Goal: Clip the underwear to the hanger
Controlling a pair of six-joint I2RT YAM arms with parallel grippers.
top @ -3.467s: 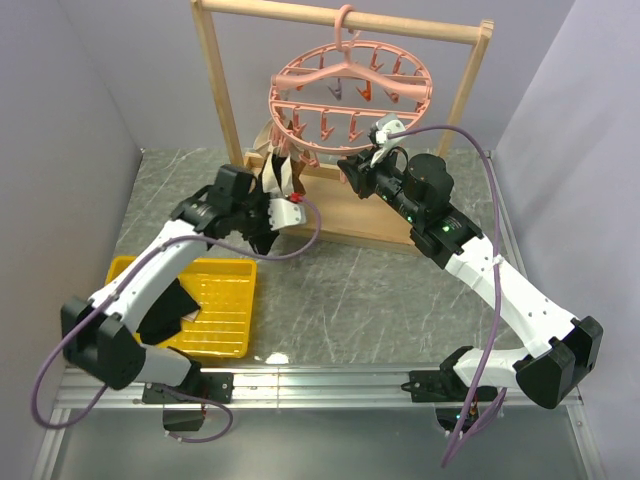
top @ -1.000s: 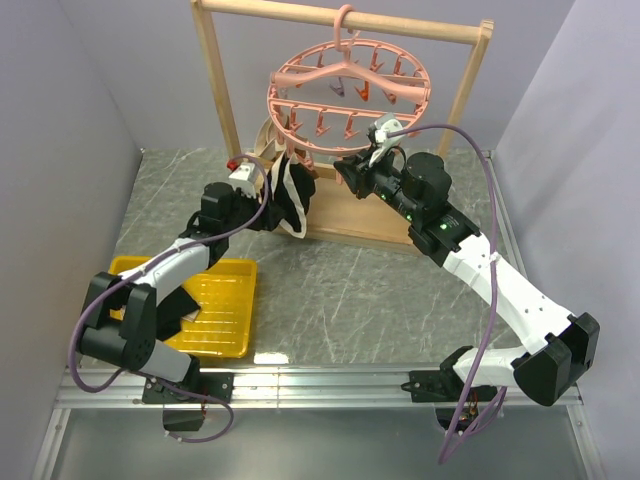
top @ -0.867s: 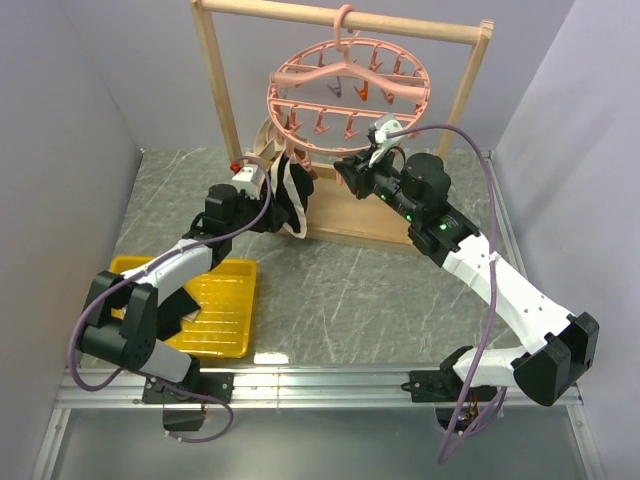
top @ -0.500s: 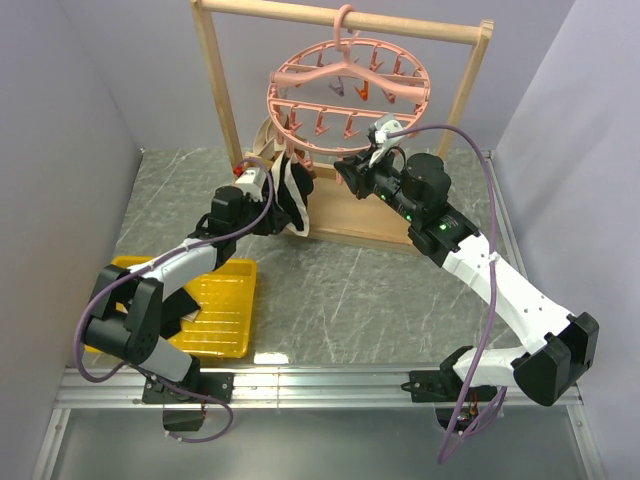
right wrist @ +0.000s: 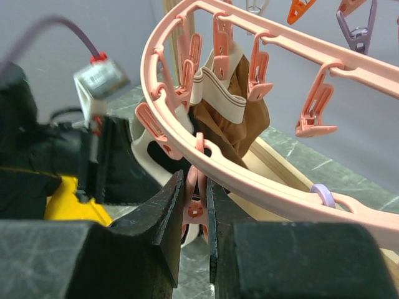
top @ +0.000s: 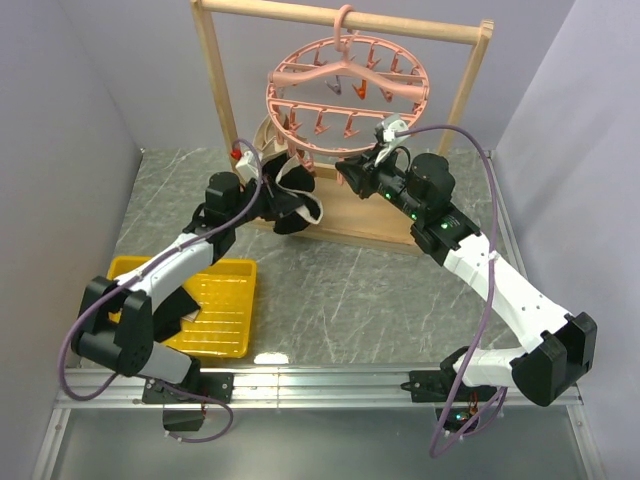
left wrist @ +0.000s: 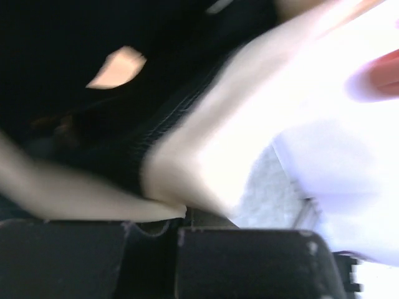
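Underwear (top: 292, 205) hangs clenched in my left gripper (top: 262, 197) just below the hanger (right wrist: 262, 180), my right gripper (right wrist: 194, 205) squeezing a peg (right wrist: 195, 184) on its rim; this pair's not clipped yet, I judge.

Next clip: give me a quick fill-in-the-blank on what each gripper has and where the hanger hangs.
The right gripper has its jaws closed on a peg of the ____ hanger.
The left gripper holds the black ____.
The hanger hangs from a ____ frame.
Missing: pink; underwear; wooden.
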